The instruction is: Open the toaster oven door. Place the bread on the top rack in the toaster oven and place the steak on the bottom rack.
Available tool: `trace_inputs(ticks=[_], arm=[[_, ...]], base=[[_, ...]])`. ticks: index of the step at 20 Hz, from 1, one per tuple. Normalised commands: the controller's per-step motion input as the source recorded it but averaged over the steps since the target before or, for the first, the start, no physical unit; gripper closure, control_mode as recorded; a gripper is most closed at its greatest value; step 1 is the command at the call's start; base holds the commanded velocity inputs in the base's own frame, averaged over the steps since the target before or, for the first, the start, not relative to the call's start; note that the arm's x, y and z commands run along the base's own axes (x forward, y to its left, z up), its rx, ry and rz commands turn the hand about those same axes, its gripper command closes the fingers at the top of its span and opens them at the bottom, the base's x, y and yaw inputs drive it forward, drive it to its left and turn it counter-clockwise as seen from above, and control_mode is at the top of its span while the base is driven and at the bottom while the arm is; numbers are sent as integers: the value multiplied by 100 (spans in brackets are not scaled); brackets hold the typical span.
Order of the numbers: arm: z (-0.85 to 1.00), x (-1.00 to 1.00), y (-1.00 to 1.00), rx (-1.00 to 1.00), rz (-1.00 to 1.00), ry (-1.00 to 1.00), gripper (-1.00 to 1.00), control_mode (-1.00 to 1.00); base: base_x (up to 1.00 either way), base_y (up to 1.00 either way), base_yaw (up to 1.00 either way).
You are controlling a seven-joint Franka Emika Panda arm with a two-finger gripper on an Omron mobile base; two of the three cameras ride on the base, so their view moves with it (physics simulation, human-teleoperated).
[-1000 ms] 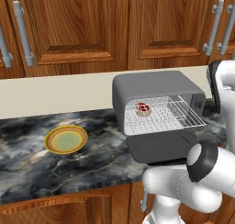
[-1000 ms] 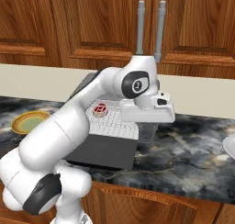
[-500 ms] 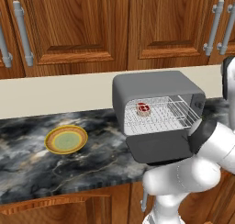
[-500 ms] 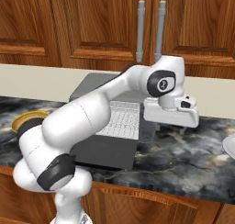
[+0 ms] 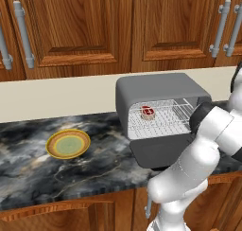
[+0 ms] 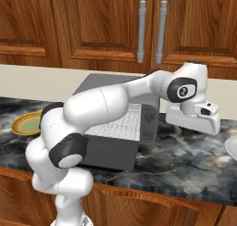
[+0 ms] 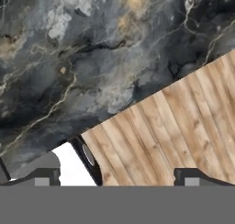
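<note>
With the steak [image 5: 148, 111] lying on a wire rack inside the toaster oven [image 5: 160, 89], above its lowered door [image 5: 160, 152], the gripper [image 7: 121, 177], spread wide and empty at the oven's 3 o'clock, should probably travel high when seeking bread.

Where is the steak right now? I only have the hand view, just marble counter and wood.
Observer: The steak lies on a wire rack inside the toaster oven, toward the left of the opening.
Operator: Is the door down?
Observer: Yes, the toaster oven door lies folded down flat in front of it.
Operator: And where is my gripper?
Observer: The gripper, open, hangs over the counter, to the right of the oven.
</note>
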Motion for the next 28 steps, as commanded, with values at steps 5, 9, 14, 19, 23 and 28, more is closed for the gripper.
trace_inputs(ticks=[5, 9, 14, 19, 23, 28], arm=[[-15, 30, -66, 0, -16, 0, -100, -100], [-7, 31, -57, 0, -16, 2, -100, -100], [5, 21, -31, 0, -17, 8, -100, -100], [6, 15, -29, 1, -14, 8, -100, -100], [-2, 8, -16, 7, -5, -2, -100, -100], [-8, 1, 0, 4, -1, -13, -100, -100]], base=[[0, 0, 0], [0, 0, 0], [0, 0, 0], [0, 0, 0], [0, 0, 0], [0, 0, 0]])
